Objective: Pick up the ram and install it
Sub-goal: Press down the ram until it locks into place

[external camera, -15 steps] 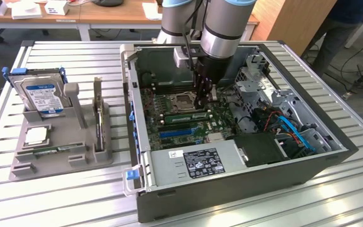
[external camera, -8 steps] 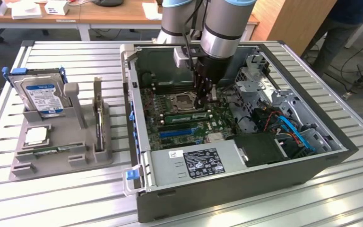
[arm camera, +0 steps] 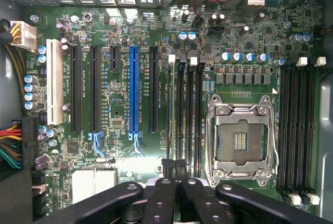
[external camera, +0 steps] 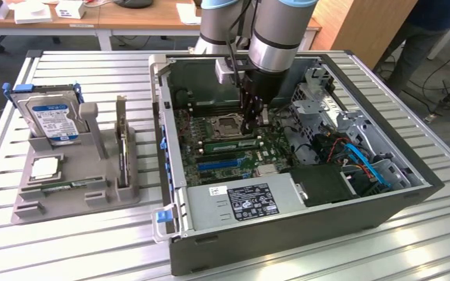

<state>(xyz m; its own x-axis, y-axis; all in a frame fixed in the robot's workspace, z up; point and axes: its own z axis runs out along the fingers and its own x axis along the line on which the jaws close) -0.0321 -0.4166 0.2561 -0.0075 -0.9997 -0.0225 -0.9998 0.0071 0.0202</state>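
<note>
1. Gray holder [external camera: 61,202], exterior view's left: hard drive [external camera: 53,117] upright, 2nd ram stick [external camera: 70,186] on edge.
2. Ram [external camera: 229,142] on edge in mobo slot, by CPU socket [external camera: 227,124].
3. Gripper [external camera: 252,127] inside PC case [external camera: 287,234], jaws fully closed, tips at ram; nothing gripped.

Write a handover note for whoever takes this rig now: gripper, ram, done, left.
Gripper: shut, empty, down inside the case over the memory slots.
Ram: one stick in a slot beside the CPU socket, under the gripper; the second stick stands in the grey holder outside the case.
Done: pick-up, stick placed in slot.
Left: full seating cannot be confirmed from here.
</note>
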